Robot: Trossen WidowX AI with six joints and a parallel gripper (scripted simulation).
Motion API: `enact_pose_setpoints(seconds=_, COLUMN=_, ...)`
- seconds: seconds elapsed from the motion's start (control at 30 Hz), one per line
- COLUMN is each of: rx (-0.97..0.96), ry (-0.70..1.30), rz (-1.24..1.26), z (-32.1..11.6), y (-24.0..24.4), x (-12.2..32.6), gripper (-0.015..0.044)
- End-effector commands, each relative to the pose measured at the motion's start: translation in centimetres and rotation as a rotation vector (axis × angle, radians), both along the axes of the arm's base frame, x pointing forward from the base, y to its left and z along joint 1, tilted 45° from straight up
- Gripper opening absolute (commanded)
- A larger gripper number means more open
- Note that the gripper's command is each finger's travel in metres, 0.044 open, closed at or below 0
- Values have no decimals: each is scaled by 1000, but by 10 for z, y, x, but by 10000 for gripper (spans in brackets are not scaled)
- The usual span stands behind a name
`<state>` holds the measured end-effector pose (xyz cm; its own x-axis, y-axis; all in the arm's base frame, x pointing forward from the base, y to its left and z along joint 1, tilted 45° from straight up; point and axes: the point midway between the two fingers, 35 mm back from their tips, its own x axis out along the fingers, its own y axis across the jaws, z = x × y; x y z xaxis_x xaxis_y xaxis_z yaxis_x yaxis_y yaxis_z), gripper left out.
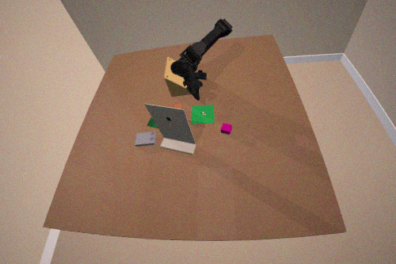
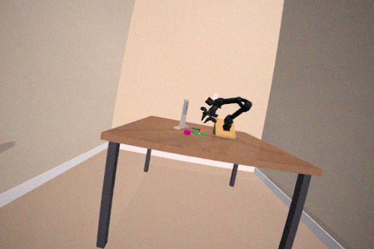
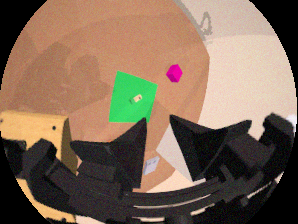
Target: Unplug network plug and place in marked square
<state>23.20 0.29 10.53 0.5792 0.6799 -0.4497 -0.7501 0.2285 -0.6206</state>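
Observation:
The plug (image 1: 203, 113) (image 3: 133, 100), small and pale, lies inside the bright green marked square (image 1: 197, 120) (image 2: 202, 134) (image 3: 119, 114) on the table. The tab on it is too small to make out. The upright grey panel (image 1: 178, 128) (image 2: 183, 115) stands beside the square on a pale foot, with a small dark opening near its middle and no plug seen in it. My gripper (image 1: 198, 97) (image 2: 203, 121) (image 3: 157, 119) is partly open, with nothing between its fingers. It hangs above the table, between the arm's base and the square, apart from the plug and the panel.
A magenta cube (image 1: 226, 128) (image 2: 187, 132) (image 3: 174, 73) lies near the square. A grey box (image 1: 145, 139) (image 3: 151, 165) lies beside the panel. A dark green patch (image 1: 153, 123) and an orange patch (image 1: 178, 106) show partly behind the panel. The tan base block (image 2: 220, 129) (image 3: 37, 127) stands under the arm.

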Motion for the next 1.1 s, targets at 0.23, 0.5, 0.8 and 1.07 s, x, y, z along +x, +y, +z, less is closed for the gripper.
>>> enact_pose_setpoints(seconds=0.23, rx=5, ry=-17, rz=-3, z=13, y=-8, x=-1, gripper=156)
enact_pose_setpoints(seconds=0.5, rx=3, ry=-4, rz=-5, z=15, y=-13, x=-2, gripper=156)
enact_pose_setpoints(seconds=0.8, rx=-5, ry=0, rz=-7, z=31, y=-30, x=-1, gripper=156)
enact_pose_setpoints(seconds=1.07, rx=-7, ry=1, rz=-7, z=46, y=-44, x=-2, gripper=156)
